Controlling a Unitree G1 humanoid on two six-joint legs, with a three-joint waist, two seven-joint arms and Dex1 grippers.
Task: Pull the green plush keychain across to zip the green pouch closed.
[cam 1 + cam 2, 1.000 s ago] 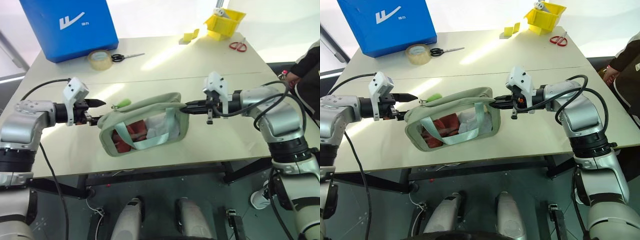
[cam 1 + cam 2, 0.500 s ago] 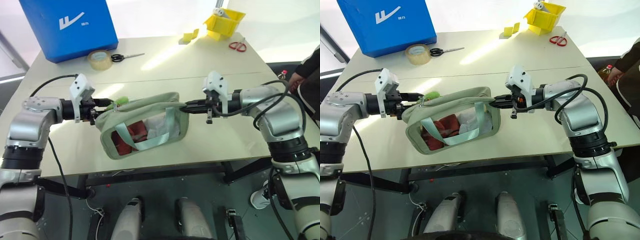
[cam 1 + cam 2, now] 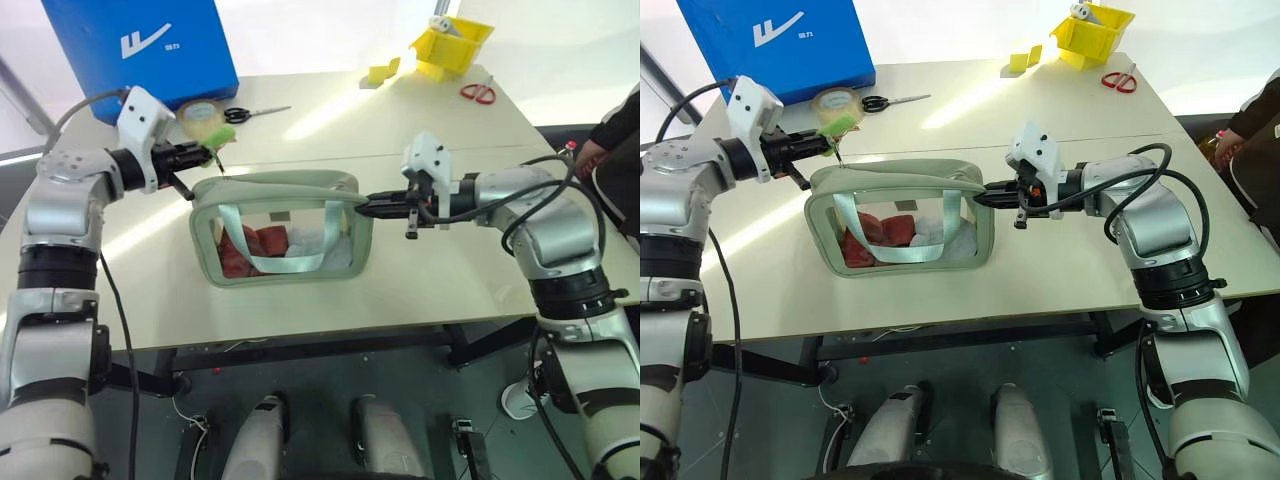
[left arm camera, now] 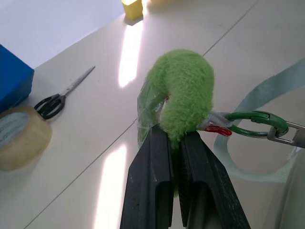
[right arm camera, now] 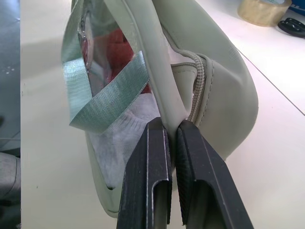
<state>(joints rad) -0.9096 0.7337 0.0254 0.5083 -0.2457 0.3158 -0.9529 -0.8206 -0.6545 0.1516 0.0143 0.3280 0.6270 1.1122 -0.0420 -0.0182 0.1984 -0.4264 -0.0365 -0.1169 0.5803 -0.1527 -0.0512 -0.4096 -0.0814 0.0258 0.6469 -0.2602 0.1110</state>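
The fuzzy lime-green plush keychain (image 4: pixel 183 102) is pinched by the left gripper (image 4: pixel 177 157) at the boxy sage-green fabric pouch's (image 3: pixel 285 235) left end; its right end is clamped by the right gripper (image 5: pixel 172 138) above the table (image 3: pixel 440 280).

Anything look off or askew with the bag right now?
Nothing damaged or spilled. The green pouch sits upright and roughly level: the right gripper pinches its end fabric beside the zipper, and the left gripper is shut on the fuzzy green keychain. The pouch's teal strap droops loosely across the clear side.
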